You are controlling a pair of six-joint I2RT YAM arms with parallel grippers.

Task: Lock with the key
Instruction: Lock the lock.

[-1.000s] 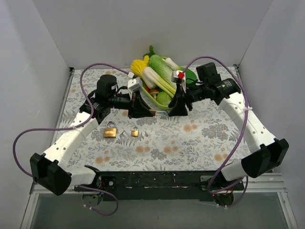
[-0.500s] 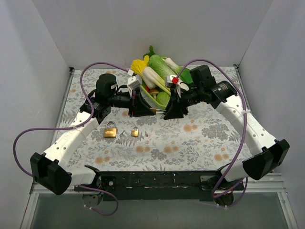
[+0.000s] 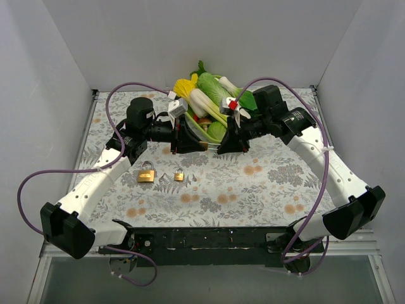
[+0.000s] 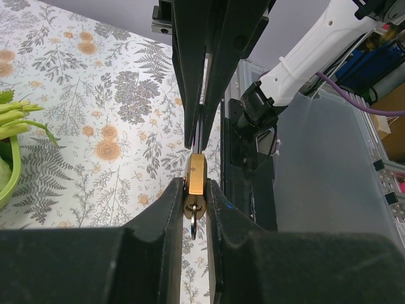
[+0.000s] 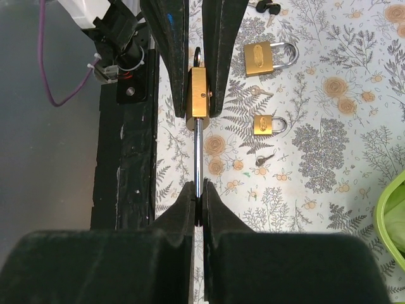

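Observation:
A brass padlock (image 4: 195, 180) hangs in mid-air between my two grippers, above the flowered table. My left gripper (image 4: 195, 192) is shut on its body, and a key (image 4: 193, 221) sticks out of the keyhole toward the camera. In the right wrist view the padlock's body (image 5: 199, 92) sits between the left fingers and its steel shackle (image 5: 198, 152) reaches back to my right gripper (image 5: 198, 190), which is shut on the shackle's end. From above, the two grippers (image 3: 190, 144) (image 3: 224, 145) meet in front of the basket.
Two more brass padlocks, one large (image 3: 147, 173) and one small (image 3: 179, 175), lie on the table (image 3: 266, 183) near the left arm, with loose keys (image 5: 264, 158) beside them. A green basket (image 3: 204, 131) of toy vegetables stands just behind the grippers.
My right gripper has moved left to the padlock and closed on its shackle. The left arm has held the padlock still.

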